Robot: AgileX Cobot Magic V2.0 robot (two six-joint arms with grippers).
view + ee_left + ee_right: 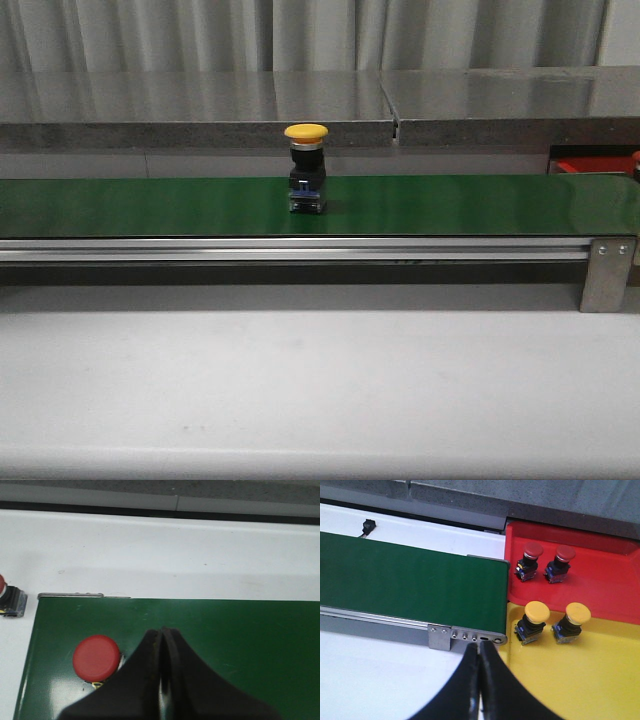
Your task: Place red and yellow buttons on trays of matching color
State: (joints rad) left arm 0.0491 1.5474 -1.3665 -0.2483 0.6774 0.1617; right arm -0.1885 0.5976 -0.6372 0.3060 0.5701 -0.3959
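Upright yellow button [306,165], seemingly black-bodied.

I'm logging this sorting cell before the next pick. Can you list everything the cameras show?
Belt: one, green, running across the table in front of the robot.
Yellow buttons: three; one upright mid-belt, two on the yellow tray.
Red buttons: four; one on the belt near its end, two on the red tray; one, partly cut off, on the white table off the belt's end.
Red tray: one, at the belt's end.
Yellow tray: one, beside the red tray.
Table: one, white.
Left gripper: black, shut, above the belt beside a red button.
Right gripper: black, shut, near the belt's end by the trays.
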